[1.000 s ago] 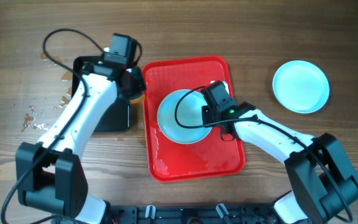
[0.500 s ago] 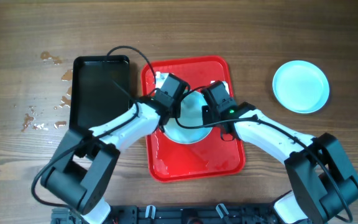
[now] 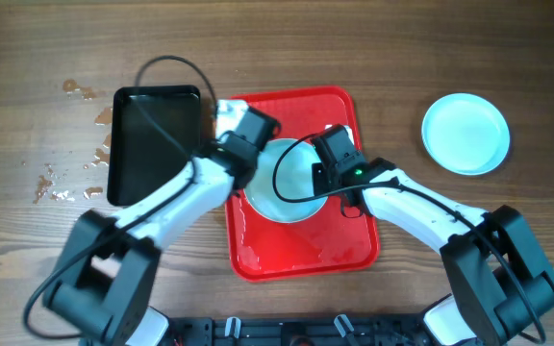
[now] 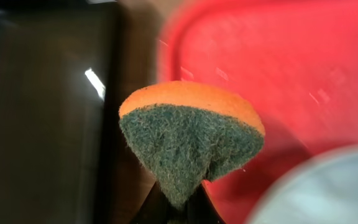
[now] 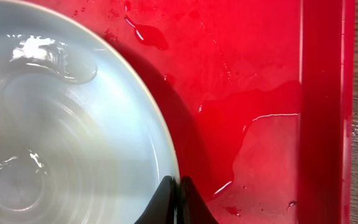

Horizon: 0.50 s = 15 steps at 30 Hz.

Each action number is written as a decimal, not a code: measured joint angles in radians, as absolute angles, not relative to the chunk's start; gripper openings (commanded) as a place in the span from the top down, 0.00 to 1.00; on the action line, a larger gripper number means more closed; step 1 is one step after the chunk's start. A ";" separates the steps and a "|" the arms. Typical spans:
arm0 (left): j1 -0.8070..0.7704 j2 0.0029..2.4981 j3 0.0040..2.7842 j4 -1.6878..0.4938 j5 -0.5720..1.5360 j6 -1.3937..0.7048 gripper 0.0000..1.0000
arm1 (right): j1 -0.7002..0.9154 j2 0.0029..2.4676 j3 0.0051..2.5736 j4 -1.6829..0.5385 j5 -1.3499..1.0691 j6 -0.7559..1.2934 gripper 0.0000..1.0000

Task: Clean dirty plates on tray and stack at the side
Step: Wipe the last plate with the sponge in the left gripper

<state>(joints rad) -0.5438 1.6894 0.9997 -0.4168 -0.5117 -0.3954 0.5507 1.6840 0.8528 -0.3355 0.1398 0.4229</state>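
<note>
**A:** What does the left gripper [image 4: 178, 208] carry?

**B:** A sponge [image 4: 191, 134], pinched at its lower tip between the two fingers and folded into a wedge; smooth orange foam on top, coarse grey-green scouring fibre on the face toward the camera. To the left of the fingers lies a glossy black tray [image 4: 42, 112]; to their right is the red tray [image 4: 278, 74], smooth plastic with a rounded corner.

**A:** And the right gripper [image 5: 178, 200]?

**B:** Its fingertips are pressed onto the rim of a plate [image 5: 61, 124], one on each side of the edge; the plate is round, pale cyan-blue and shallow, and wet, with water pooled on its face. It sits inside the tray, to the left of the fingertips. To their right, puddles and droplets cover the tray floor, and beyond them runs the raised rim.

**A:** What else surrounds the tools?

**B:** A second plate [image 3: 465, 133] of the same kind rests on the wooden table [image 3: 402, 58], well apart from the right gripper and outside the tray. Water drops [image 3: 65, 187] spot the wood beyond the black tray. The right arm's black cable [image 3: 277, 173] loops over the held plate.
</note>
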 measured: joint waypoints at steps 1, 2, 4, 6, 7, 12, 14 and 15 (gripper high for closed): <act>-0.519 1.653 1.000 -0.429 -0.525 -0.397 0.96 | 0.551 1.684 0.853 -0.336 0.140 0.423 0.96; -0.500 1.622 1.000 -0.434 -0.531 -0.398 0.96 | 0.551 1.684 0.853 -0.336 0.140 0.423 0.96; -0.465 1.577 1.000 -0.476 -0.510 -0.412 0.96 | 0.551 1.684 0.853 -0.336 0.141 0.423 0.96; -0.409 1.533 1.000 -0.511 -0.434 -0.428 0.96 | 0.551 1.684 0.853 -0.336 0.143 0.423 0.96; -0.379 1.504 1.000 -0.545 -0.393 -0.432 0.96 | 0.551 1.684 0.853 -0.336 0.144 0.422 0.96; -0.295 1.466 0.991 -0.553 -0.136 -0.462 0.96 | 0.551 1.684 0.853 -0.336 0.150 0.422 0.96; -0.347 1.474 0.991 -0.514 -0.043 -0.468 0.96 | 0.551 1.684 0.853 -0.336 0.152 0.423 0.96; -0.394 1.486 0.991 -0.493 -0.015 -0.471 0.96 | 0.551 1.684 0.853 -0.336 0.152 0.423 0.96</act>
